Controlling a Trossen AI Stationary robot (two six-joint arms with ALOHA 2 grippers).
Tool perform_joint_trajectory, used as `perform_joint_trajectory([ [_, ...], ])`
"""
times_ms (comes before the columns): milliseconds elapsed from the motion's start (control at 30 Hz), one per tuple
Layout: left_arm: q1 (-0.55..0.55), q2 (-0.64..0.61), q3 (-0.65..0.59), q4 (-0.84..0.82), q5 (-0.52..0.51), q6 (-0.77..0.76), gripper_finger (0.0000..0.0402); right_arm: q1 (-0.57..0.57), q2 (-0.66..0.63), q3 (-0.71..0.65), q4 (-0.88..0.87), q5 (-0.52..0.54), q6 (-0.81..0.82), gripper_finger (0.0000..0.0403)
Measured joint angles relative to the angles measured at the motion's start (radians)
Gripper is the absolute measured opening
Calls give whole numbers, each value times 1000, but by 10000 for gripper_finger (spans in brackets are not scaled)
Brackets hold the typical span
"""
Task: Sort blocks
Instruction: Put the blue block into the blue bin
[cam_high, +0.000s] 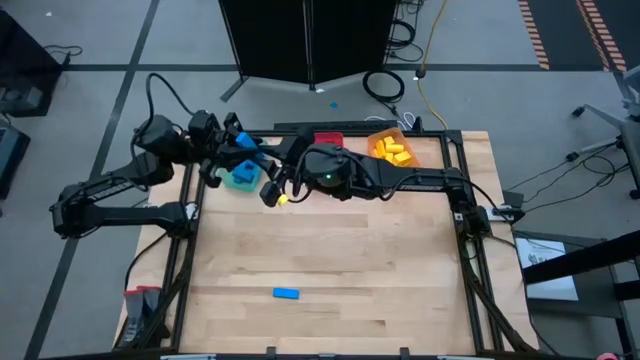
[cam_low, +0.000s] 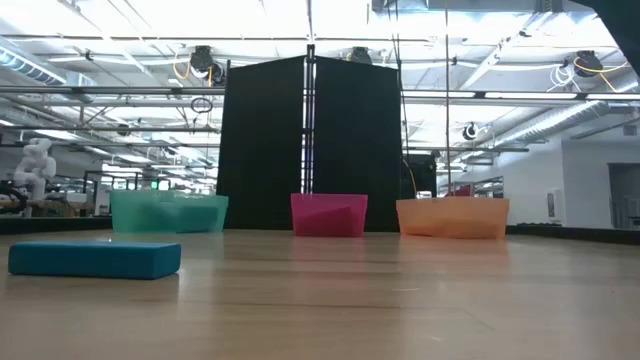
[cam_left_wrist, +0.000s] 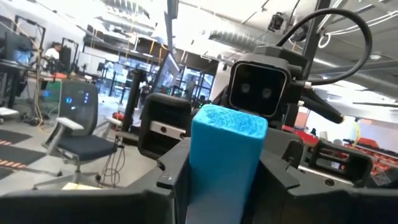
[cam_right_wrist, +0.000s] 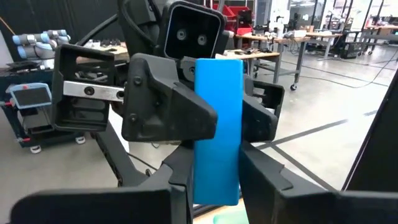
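1. The left gripper (cam_left_wrist: 227, 186) was clenched on one end of a blue block (cam_right_wrist: 217, 124), held in the air.
2. The right gripper (cam_right_wrist: 216, 194) met it head-on. Its fingers (cam_right_wrist: 266, 184) pressed the same block's other end, so it looked clamped on it too.
3. I judged this a hand-over. To do it well, one gripper should let go only once the other's hold is firm. It should then back straight off along the block, so the block does not twist.
4. Just beneath the two grippers sat the teal bin (cam_high: 240, 179). A blue block could be seen in it.
5. Just beside the right gripper a small yellow bit (cam_high: 283, 199) showed. I could not tell whether it was a block.
6. Farther along the right arm stood the red bin (cam_high: 328, 138), its contents not visible.
7. Beyond that stood the orange bin (cam_high: 378, 140), holding several yellow blocks (cam_high: 394, 152).
8. Well away from both grippers, one loose blue block (cam_high: 286, 293) lay flat on the table (cam_high: 400, 260), unsorted.
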Motion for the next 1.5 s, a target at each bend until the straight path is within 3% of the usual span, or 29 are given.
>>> perform_joint_trajectory([
  [300,0,-8,0,1,-23,-9,120,-2,0,0,0,-1,-5,88],
  [533,17,-55,3,-57,-106,21,119,-10,1,-3,-136,59,51,252],
  [667,36,-66,2,-135,-158,69,119,-14,-12,-3,-232,111,96,296],
  [767,50,-74,2,-315,-284,164,119,-13,-28,-3,-322,111,124,300],
  [900,72,-45,2,-652,-605,247,119,-13,-50,-3,-463,110,185,286],
  [1000,105,16,-1,-814,-749,246,125,-13,-66,-3,-543,109,208,277],
  [1233,227,157,-131,-784,-739,243,124,-10,-102,-2,-665,72,259,276],
  [1500,356,305,-267,-673,-641,138,122,7,-114,-1,-756,20,285,275],
])
